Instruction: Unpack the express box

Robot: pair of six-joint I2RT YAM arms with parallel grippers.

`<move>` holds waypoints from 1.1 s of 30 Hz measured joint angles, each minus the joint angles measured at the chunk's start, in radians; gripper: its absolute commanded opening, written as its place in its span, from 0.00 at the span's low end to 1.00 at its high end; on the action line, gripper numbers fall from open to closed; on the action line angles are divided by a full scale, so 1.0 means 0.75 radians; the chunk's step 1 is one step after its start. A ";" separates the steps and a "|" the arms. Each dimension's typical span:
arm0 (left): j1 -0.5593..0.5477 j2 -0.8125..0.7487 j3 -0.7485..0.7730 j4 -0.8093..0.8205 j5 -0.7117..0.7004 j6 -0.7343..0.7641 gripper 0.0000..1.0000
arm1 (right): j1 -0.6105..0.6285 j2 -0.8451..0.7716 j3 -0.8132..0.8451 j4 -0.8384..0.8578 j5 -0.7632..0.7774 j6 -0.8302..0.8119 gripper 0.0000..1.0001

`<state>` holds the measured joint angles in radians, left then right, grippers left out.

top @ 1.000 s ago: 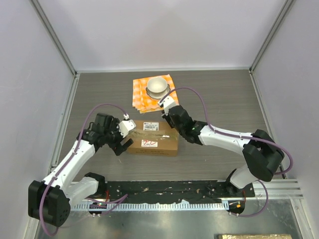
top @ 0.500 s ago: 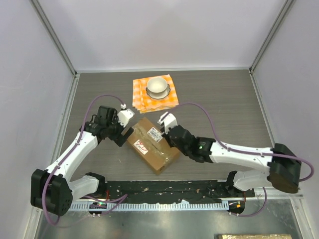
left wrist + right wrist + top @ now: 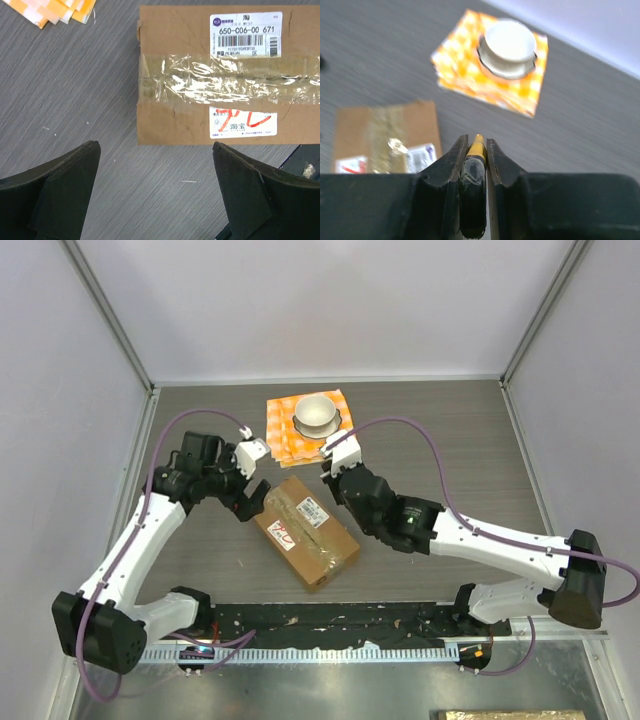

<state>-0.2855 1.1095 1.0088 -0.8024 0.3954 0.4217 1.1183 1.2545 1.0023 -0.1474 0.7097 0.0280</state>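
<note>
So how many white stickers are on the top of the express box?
2. The barcoded shipping label sits on one side of the glossy tape strip on the express box; the red-marked sticker on the other. Other faces are hidden.

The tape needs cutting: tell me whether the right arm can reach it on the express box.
Probably yes: the right gripper, shut on a yellow-tipped tool, hangs beside the express box; its tape lies bare, the open left gripper off it.
</note>
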 measured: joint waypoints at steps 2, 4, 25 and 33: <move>0.007 0.026 0.025 0.003 0.021 -0.019 0.93 | 0.000 0.013 0.068 0.062 -0.042 -0.007 0.01; 0.009 0.081 0.031 0.012 0.022 -0.042 0.87 | 0.000 0.030 0.110 0.133 -0.086 -0.009 0.01; 0.239 0.245 -0.134 0.254 0.200 -0.242 0.56 | 0.000 0.272 0.013 0.562 -0.456 0.096 0.01; 0.239 0.275 -0.138 0.304 0.285 -0.290 0.63 | 0.000 0.362 -0.003 0.616 -0.497 0.138 0.01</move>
<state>-0.1066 1.3155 0.9054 -0.5743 0.6090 0.2039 1.1183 1.5261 1.0000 0.3149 0.3370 0.1314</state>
